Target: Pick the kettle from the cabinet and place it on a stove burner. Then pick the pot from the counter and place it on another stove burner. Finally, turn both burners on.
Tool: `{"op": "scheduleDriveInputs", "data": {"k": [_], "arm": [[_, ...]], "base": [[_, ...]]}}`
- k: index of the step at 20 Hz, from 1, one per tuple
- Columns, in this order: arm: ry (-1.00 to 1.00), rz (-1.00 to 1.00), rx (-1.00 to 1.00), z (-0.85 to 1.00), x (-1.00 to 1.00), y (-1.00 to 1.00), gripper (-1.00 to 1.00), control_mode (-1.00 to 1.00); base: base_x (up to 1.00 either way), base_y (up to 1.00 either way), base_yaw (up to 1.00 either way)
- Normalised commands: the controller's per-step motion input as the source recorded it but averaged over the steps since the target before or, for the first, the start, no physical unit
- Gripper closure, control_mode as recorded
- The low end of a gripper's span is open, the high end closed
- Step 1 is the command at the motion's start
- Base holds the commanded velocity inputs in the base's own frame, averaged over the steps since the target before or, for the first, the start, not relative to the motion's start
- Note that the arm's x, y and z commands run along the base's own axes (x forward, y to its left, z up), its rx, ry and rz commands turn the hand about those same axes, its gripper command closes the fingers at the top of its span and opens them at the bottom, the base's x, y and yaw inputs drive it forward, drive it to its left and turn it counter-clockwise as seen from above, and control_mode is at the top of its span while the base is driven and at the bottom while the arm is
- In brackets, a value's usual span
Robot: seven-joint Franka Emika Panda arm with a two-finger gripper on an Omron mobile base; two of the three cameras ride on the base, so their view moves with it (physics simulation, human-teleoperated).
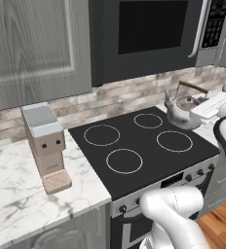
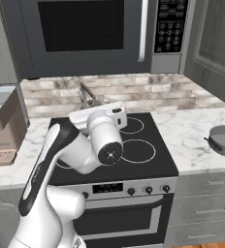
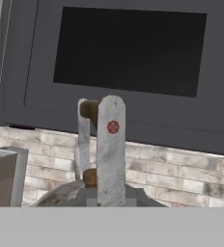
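Seen across the black glass cooktop point(image 1: 143, 148) from left to right: a tan and grey coffee machine point(image 1: 46, 146) standing on the white marble counter point(image 1: 17, 194) just left of the cooktop, under the grey wood-grain cabinet point(image 1: 34, 46); four thin white ring burners on the glass, the smallest burner point(image 1: 148, 120) at the rear; a dark microwave point(image 1: 151, 34) mounted above the cooktop. Found in the air over the cooktop: the silver-grey kettle point(image 1: 180, 109), upright, base well clear of the glass. Held by its arched brown handle point(image 3: 89, 109) between the two pale fingers point(image 3: 111, 144) of the gripper point(image 3: 97, 144), jaws narrowed tight on the handle, with the brown lid knob point(image 3: 90, 177) just below. Further right of the cooktop in the right base view: the wide grey pot point(image 2: 224, 140) resting on the counter, well apart from the kettle, near the picture's edge.
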Motion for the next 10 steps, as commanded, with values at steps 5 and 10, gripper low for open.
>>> {"op": "scheduleDriveInputs", "data": {"k": [5,10], "arm": [[0.0,0.0,0.0,-0.06,0.37,-0.01,1.0,-1.0],[0.0,0.0,-0.03,-0.05,0.29,0.0,1.0,-1.0]], "base": [[0.0,0.0,0.0],[0.0,0.0,0.0]]}}
